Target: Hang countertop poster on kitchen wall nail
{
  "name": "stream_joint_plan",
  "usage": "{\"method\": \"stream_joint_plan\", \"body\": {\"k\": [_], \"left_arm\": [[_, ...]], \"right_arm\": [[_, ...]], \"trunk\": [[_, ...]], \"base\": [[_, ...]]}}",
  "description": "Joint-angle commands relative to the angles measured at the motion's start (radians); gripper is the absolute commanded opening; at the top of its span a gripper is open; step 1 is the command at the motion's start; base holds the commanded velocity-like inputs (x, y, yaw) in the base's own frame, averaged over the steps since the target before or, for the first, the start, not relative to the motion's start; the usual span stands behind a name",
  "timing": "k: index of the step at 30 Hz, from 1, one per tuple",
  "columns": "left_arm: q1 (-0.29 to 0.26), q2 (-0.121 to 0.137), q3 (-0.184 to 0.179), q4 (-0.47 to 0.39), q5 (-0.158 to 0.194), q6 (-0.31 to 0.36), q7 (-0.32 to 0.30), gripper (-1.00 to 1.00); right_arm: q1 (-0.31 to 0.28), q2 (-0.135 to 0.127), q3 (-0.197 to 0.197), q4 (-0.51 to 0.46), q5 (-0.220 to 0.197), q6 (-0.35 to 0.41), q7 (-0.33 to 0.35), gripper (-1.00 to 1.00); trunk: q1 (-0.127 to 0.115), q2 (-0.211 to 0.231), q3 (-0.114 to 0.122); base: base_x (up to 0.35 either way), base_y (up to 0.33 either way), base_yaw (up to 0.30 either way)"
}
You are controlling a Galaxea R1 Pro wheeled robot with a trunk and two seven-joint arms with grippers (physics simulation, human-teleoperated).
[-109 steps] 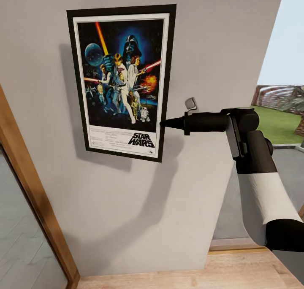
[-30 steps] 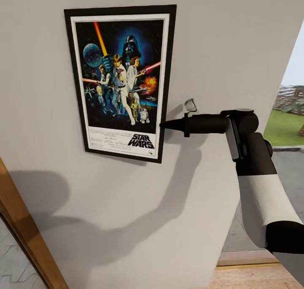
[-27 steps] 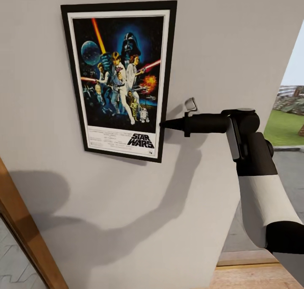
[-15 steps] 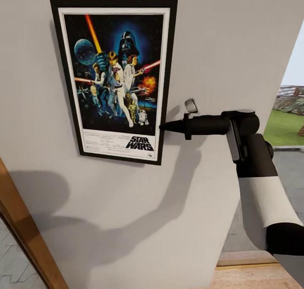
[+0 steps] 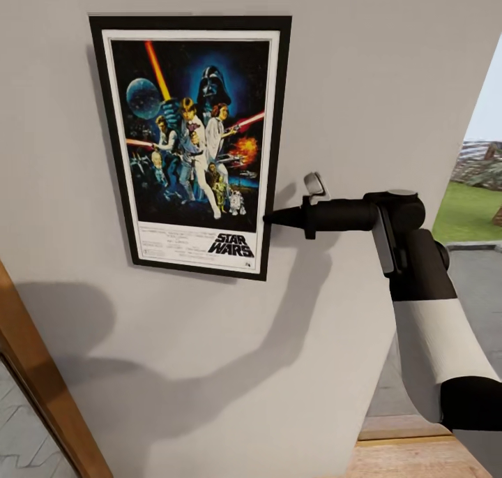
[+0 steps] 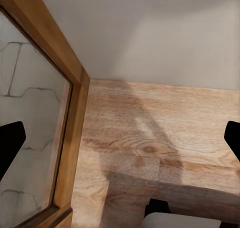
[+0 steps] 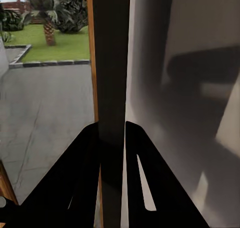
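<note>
Poster is just in front of the pale grey wall (image 5: 362,80), not touching it, upper left area, slightly tilted. Right gripper (image 5: 268,218) pinches the poster's lower right frame edge; fingers (image 7: 75,183) closed on the black frame. Left gripper fingers (image 6: 11,143) spread wide, holding nothing, above wooden floor (image 6: 165,138).

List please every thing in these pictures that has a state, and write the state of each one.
poster: upright just in front of the wall, held by its right edge.
right gripper: shut on the poster's frame edge, one finger on each side.
left gripper: open, holding nothing, pointing down at the wooden floor.
wall: pale grey, with the arm's shadow on it.
glass door: wooden frame; open or closed, cannot tell.
</note>
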Motion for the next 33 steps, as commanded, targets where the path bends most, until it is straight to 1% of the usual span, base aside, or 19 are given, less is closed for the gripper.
{"method": "stream_joint_plan", "body": {"k": [1,8,20,26,33], "left_arm": [[0.0,-0.001,0.004,-0.001,0.0,-0.002,-0.007,1.0],[0.0,-0.001,0.004,-0.001,0.0,-0.002,-0.007,1.0],[0.0,-0.001,0.004,-0.001,0.0,-0.002,-0.007,1.0],[0.0,-0.001,0.004,-0.001,0.0,-0.001,-0.007,1.0],[0.0,-0.001,0.004,-0.001,0.0,-0.002,-0.007,1.0]], "right_arm": [[0.001,-0.001,0.001,-0.002,-0.004,0.013,0.002,-1.0],[0.004,-0.001,0.001,-0.021,-0.004,0.013,0.003,-1.0],[0.006,-0.001,0.001,-0.025,-0.004,0.013,0.003,-1.0],[0.025,-0.001,0.001,-0.025,-0.004,0.013,0.003,-1.0],[0.034,-0.001,0.001,-0.025,-0.003,0.013,0.003,-1.0]], "trunk": [[0.0,-0.001,0.0],[0.0,-0.001,0.0],[0.0,-0.001,0.0],[0.0,-0.001,0.0],[0.0,-0.001,0.0]], "base": [[0.0,0.0,0.0],[0.0,0.0,0.0],[0.0,0.0,0.0],[0.0,0.0,0.0],[0.0,0.0,0.0]]}}
